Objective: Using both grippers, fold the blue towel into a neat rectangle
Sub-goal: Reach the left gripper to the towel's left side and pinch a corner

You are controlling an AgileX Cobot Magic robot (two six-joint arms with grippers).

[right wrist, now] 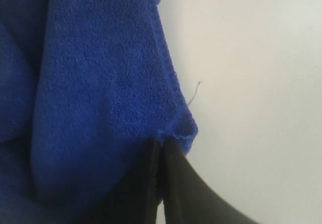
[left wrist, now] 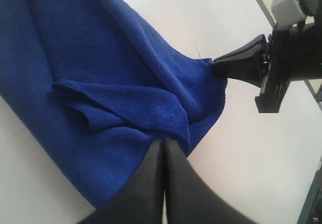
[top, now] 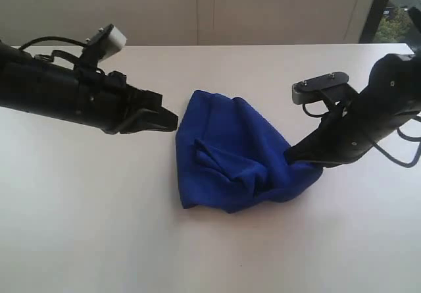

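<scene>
The blue towel (top: 230, 151) lies crumpled on the white table, with loose folds across its middle (left wrist: 100, 58). My right gripper (top: 291, 153) is shut on the towel's right-hand corner and lifts it slightly; the cloth bunches between the black fingers (right wrist: 162, 142). From the left wrist view the same pinch (left wrist: 215, 63) shows at the towel's far corner. My left gripper (top: 172, 118) hovers at the towel's left edge, its fingers pressed together (left wrist: 163, 142) with nothing between them. The towel (right wrist: 100, 83) fills most of the right wrist view.
The white table (top: 99, 227) stretches bare on every side of the towel. A pale wall runs behind its far edge, with a dark window frame (top: 371, 10) at the back right. A thin loose thread (right wrist: 195, 90) sticks out of the towel's edge.
</scene>
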